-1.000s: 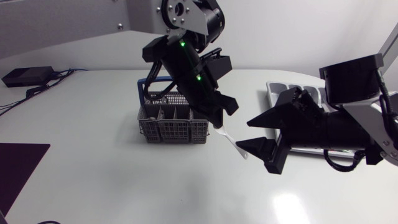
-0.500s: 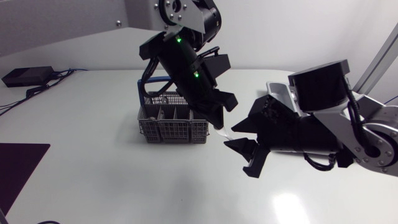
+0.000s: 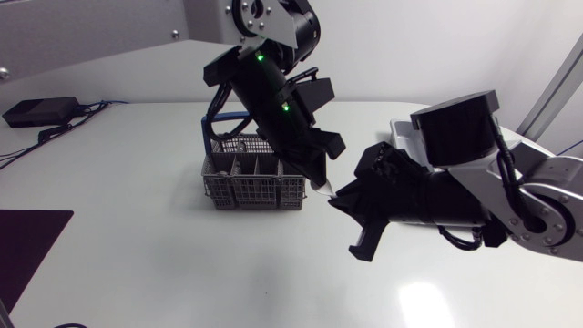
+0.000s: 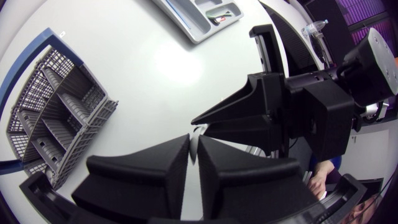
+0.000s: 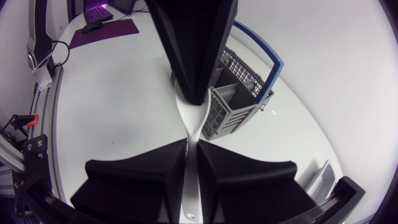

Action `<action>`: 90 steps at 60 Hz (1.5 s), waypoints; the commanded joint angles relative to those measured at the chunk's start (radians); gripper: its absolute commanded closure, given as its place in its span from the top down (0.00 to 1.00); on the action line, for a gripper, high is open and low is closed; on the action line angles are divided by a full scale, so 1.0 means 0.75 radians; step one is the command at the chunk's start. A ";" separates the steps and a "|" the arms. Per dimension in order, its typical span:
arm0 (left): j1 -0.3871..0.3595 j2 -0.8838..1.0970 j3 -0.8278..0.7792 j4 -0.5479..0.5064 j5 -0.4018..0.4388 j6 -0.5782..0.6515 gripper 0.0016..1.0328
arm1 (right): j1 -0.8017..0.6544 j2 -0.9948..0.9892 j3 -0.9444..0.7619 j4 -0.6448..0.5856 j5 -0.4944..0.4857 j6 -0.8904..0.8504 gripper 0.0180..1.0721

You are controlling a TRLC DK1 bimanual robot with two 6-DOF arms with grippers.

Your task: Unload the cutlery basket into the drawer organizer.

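A white plastic utensil [image 3: 324,190] hangs in the air just right of the grey cutlery basket [image 3: 253,179]. My left gripper [image 3: 318,181] comes down from above and is shut on its upper end. My right gripper [image 3: 339,204] comes in from the right and is shut on its lower end. In the right wrist view the utensil [image 5: 192,124] runs from between my own fingers [image 5: 191,158] up into the left gripper [image 5: 193,93], with the basket [image 5: 239,99] behind. The left wrist view shows its fingers [image 4: 193,152] close together, the right gripper [image 4: 236,115] just ahead. The grey drawer organizer [image 3: 406,133] lies behind my right arm.
The basket [image 4: 56,112] has a blue handle and stands at mid-table. The organizer [image 4: 199,15] holds a small item in one compartment. A black box with cables [image 3: 41,111] lies at the back left, a dark mat [image 3: 27,246] at the front left.
My right gripper moved left up to the utensil and its wide-open fingers closed on it. The left arm stayed almost in place with the utensil.
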State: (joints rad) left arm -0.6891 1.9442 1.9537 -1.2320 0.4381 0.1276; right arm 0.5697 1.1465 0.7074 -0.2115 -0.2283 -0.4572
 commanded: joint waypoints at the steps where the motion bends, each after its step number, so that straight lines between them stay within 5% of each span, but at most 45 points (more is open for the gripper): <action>1: 0.017 0.030 0.060 -0.026 0.011 -0.007 0.49 | 0.005 -0.005 -0.004 -0.006 0.016 -0.024 0.05; 6: 0.033 0.030 0.105 -0.026 0.011 -0.007 0.79 | 0.005 -0.015 -0.015 -0.012 0.006 -0.024 0.05; 13: 0.064 0.011 0.142 0.029 0.021 -0.009 0.94 | -0.005 -0.023 -0.033 -0.025 -0.006 -0.043 0.05; 23: 0.150 -0.085 0.115 0.166 -0.001 -0.009 0.94 | -0.077 -0.054 -0.066 -0.072 -0.068 -0.090 0.06; 37: 0.256 -0.257 -0.110 0.328 -0.226 0.122 0.95 | -0.377 -0.064 -0.088 -0.170 -0.285 -0.258 0.06; 59: 0.442 -0.461 -0.633 0.630 -0.322 0.554 0.95 | -1.001 0.243 0.061 -0.436 -0.526 -0.838 0.05; 73: 0.463 -0.531 -0.922 0.943 -0.439 0.763 0.95 | -1.316 0.558 0.315 -0.593 -0.506 -1.205 0.06; 90: 0.510 -0.537 -1.048 1.080 -0.441 0.922 0.95 | -1.504 0.905 0.644 -0.696 -0.352 -1.485 0.06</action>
State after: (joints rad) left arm -0.3275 1.5620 1.2015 -0.4419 0.1101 0.7612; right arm -0.5365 1.7626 1.1500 -0.7128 -0.5194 -1.4780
